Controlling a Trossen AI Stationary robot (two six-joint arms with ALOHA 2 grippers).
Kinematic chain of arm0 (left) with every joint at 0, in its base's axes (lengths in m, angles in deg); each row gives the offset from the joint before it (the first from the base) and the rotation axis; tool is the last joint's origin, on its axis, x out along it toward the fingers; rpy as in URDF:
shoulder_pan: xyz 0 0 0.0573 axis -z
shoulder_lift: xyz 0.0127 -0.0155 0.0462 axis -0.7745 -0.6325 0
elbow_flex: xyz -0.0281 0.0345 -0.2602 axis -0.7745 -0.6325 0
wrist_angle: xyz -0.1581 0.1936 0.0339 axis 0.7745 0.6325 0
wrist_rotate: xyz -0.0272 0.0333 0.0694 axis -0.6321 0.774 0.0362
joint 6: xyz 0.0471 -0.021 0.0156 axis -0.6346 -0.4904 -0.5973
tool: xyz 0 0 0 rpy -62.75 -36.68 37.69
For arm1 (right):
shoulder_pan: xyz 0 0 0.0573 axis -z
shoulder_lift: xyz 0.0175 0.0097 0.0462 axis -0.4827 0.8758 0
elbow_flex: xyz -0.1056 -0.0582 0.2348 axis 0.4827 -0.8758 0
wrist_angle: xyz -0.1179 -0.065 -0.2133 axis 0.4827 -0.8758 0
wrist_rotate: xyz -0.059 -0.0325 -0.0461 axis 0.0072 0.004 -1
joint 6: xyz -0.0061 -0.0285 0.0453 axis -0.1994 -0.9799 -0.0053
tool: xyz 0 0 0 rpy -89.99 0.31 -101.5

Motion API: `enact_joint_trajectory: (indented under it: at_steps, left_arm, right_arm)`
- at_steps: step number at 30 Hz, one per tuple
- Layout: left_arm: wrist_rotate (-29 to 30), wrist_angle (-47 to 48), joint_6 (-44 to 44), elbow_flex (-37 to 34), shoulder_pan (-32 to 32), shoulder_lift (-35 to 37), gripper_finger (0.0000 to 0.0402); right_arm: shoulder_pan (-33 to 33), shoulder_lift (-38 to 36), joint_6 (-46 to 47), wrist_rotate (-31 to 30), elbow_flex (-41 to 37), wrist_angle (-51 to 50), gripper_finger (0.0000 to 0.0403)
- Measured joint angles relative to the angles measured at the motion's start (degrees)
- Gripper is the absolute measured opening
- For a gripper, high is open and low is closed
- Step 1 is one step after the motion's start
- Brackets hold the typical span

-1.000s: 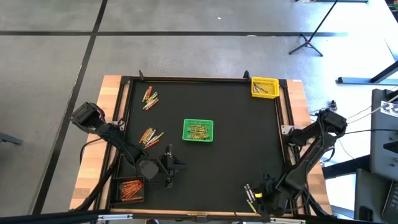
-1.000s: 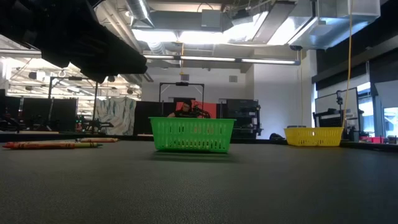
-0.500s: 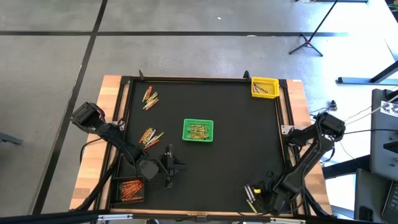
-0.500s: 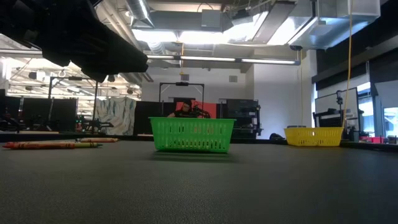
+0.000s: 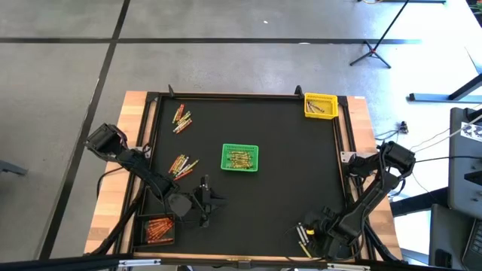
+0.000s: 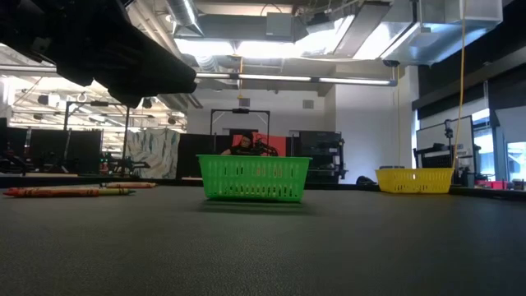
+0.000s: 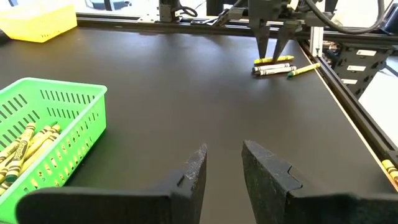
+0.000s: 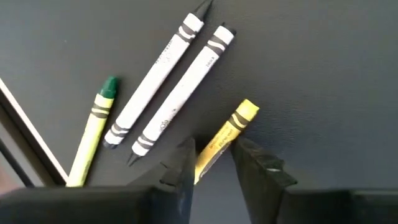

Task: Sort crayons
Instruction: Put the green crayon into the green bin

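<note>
Between right end effector fingers: one yellow crayon; beside it, two white crayons, one green crayon.

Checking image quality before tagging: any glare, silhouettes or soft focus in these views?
Low view: bright ceiling lights flare, and the arm overhead is a black silhouette. Right wrist view: crayons sharp, the hand's fingers soft. High view: glare washes out the floor at the right.

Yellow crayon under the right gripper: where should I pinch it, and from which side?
Pinch the yellow crayon mid-shaft, from straight above, fingers across its width. It lies flat, already between the right gripper fingers. The two white crayons lie close beside it, so keep that finger tight to the shaft.
</note>
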Motion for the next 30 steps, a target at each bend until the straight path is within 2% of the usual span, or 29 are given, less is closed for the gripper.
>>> enact_joint_trajectory:
  at_steps: [7,9,16,21,26,30]
  left_arm:
    - [0.0,0.0,0.0,0.0,0.0,0.0,0.0088]
    - [0.0,0.0,0.0,0.0,0.0,0.0,0.0088]
    - [0.0,0.0,0.0,0.0,0.0,0.0,0.0088]
    - [0.0,0.0,0.0,0.0,0.0,0.0,0.0088]
    - [0.0,0.0,0.0,0.0,0.0,0.0,0.0088]
    - [0.0,0.0,0.0,0.0,0.0,0.0,0.0088]
  right_arm:
    - [0.0,0.0,-1.9,-0.4,0.0,-1.2,0.0024]
    - [0.0,0.0,-4.1,-0.5,0.0,-1.2,0.0010]
    - [0.0,0.0,-10.0,0.2,0.0,-1.0,0.0034]
    - [0.0,-1.7,-11.6,0.7,-0.3,-1.2,0.0026]
    - [0.9,-6.2,-14.9,-3.4,-0.3,-1.4,0.0019]
    - [3.4,-9.1,-19.4,-9.7,-0.3,-1.6,0.0021]
